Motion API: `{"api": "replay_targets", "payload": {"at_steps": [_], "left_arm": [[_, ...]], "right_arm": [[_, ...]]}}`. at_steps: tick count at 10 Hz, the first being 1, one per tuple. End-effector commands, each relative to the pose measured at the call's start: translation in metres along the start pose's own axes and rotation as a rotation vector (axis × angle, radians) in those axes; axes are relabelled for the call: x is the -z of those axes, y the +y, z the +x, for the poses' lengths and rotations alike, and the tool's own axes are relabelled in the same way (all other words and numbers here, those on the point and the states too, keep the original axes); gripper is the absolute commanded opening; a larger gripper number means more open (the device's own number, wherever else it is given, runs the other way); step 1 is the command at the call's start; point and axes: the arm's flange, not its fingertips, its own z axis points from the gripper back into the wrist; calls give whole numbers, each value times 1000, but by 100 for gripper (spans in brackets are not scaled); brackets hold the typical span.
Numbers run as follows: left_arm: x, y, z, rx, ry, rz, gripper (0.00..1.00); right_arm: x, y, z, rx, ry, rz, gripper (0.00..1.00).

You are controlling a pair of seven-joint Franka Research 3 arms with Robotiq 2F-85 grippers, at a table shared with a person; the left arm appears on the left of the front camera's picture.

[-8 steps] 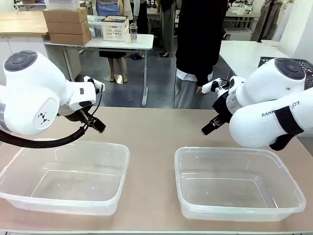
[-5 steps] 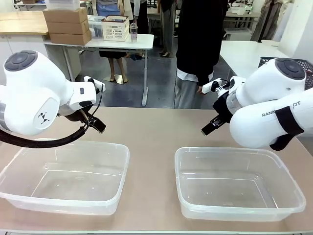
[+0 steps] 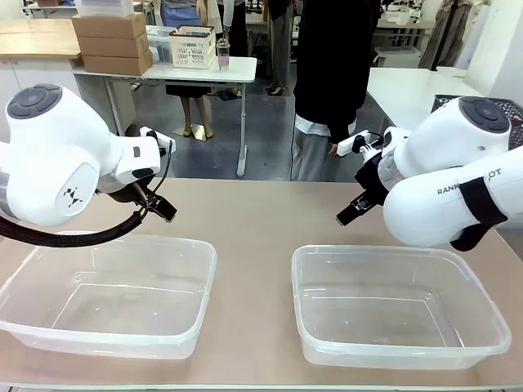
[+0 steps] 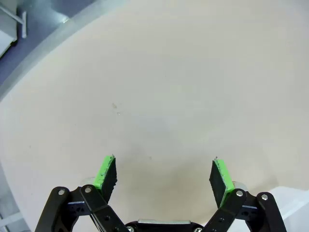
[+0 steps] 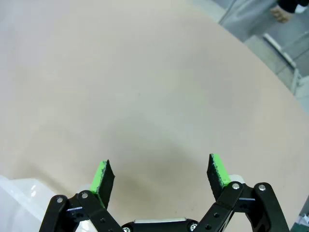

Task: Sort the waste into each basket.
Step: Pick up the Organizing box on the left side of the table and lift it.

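Note:
Two clear plastic baskets stand empty near the table's front edge, the left basket (image 3: 33,261) and the right basket (image 3: 327,255). The waste is out of view. My left gripper (image 3: 163,211) hangs just behind the left basket's far rim. In the left wrist view it (image 4: 164,176) is open over bare table, nothing between the green pads (image 4: 107,171). My right gripper (image 3: 347,214) hovers behind the right basket's far left corner. In the right wrist view it (image 5: 161,174) is open over bare tabletop, and a basket corner (image 5: 14,203) shows at the lower left.
A person in dark clothes (image 3: 331,73) stands at the far edge of the table (image 3: 253,212), one hand (image 3: 333,149) hanging down. Behind, another table carries cardboard boxes (image 3: 110,41) and a white lattice crate (image 3: 192,46).

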Motion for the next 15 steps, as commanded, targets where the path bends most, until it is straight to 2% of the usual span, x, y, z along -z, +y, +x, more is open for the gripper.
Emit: {"api": "replay_targets", "payload": {"at_steps": [1,3,4,5,6,7,8,9,10,11,12,13,14,15], "left_arm": [[0,0,0,1,0,0,100],[0,0,0,0,0,0,100],[-24,4,18,-18,5,-28,100],[-65,4,38,-100,17,-17,100],[-111,-1,48,-217,73,-24,100],[-157,-20,45,-250,157,-67,100],[-197,-45,26,-170,118,-92,100],[-214,-66,7,-64,95,-184,100],[-211,-83,-6,-27,113,-185,100],[-196,-88,-5,53,79,-149,100],[-224,-77,9,-87,114,-143,100],[-224,-77,9,-87,114,-143,100],[-228,-96,-4,-21,111,-149,100],[-239,-65,-26,-111,70,-355,100]], "right_arm": [[0,0,0,1,0,0,100],[0,0,0,0,0,0,100],[-19,1,19,13,74,54,100],[-58,2,40,120,135,8,100],[-107,1,48,166,130,-14,100],[-153,3,44,183,119,48,100],[-192,17,27,182,92,43,100],[-209,35,7,157,67,35,100],[-206,50,-6,141,88,3,100],[-190,50,-8,65,48,6,100],[-221,31,12,141,84,17,100],[-223,44,-1,112,76,3,100],[-220,38,-6,180,125,47,100],[-244,17,-24,408,78,194,100]]}}
